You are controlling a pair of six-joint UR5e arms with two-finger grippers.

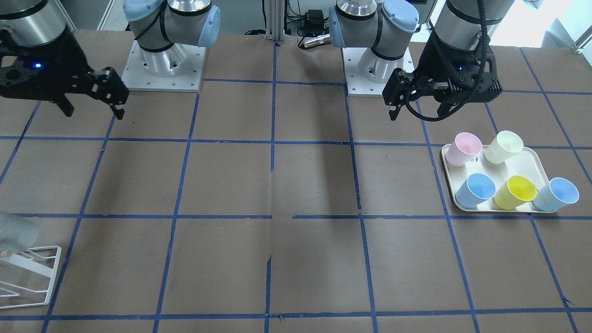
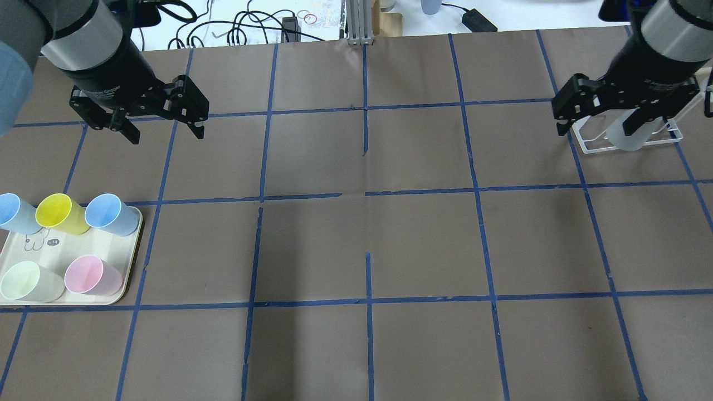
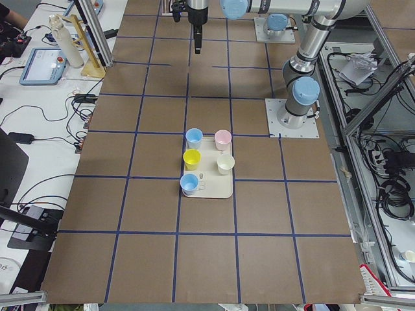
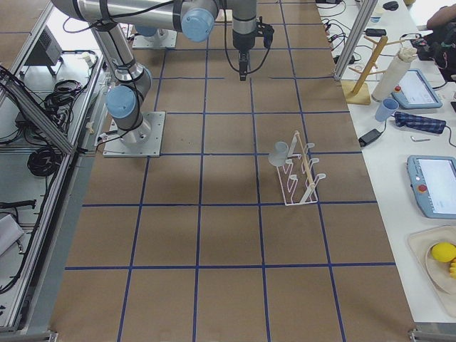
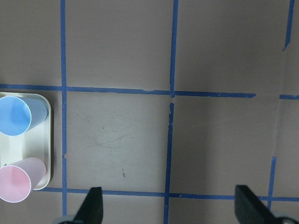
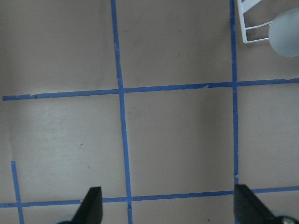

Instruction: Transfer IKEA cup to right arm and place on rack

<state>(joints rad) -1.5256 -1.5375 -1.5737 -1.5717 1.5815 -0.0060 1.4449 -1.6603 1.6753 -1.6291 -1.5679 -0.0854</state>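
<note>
The right gripper [image 1: 95, 111] hangs above the brown table [image 1: 296, 185] with its two black fingers spread wide and nothing between them. In its own wrist view only bare table with blue tape lines [image 6: 121, 140] lies between the fingertips [image 6: 91, 207]. It points down from a black wrist, well clear of the tabletop. The right arm [image 4: 142, 14] rises from its base plate and reaches out across the table.

The left gripper [image 1: 416, 111] is in the same state: fingers wide apart, holding nothing and touching nothing, pointing downwards above the table. Its arm [image 3: 305, 45] bends up from its base and stretches out sideways.

The grey cup [image 4: 279, 152] is on the white wire rack [image 4: 299, 182], at the end of the rack nearer the robot. It sits tilted, with its closed bottom uppermost and its mouth towards the rods. From the overhead view the cup [image 2: 626, 136] shows just behind the right gripper [image 2: 596, 129], which is above it and not touching it. In the right wrist view the cup's round bottom [image 6: 285, 32] and a corner of the rack [image 6: 247, 28] show at the top right edge.

On the robot's left side, a cream tray [image 1: 532, 159] holds five cups standing upright: a pink cup [image 1: 464, 148], a pale yellow cup [image 1: 504, 146], a bright yellow cup [image 1: 515, 192] and two blue cups [image 1: 476, 189].
</note>
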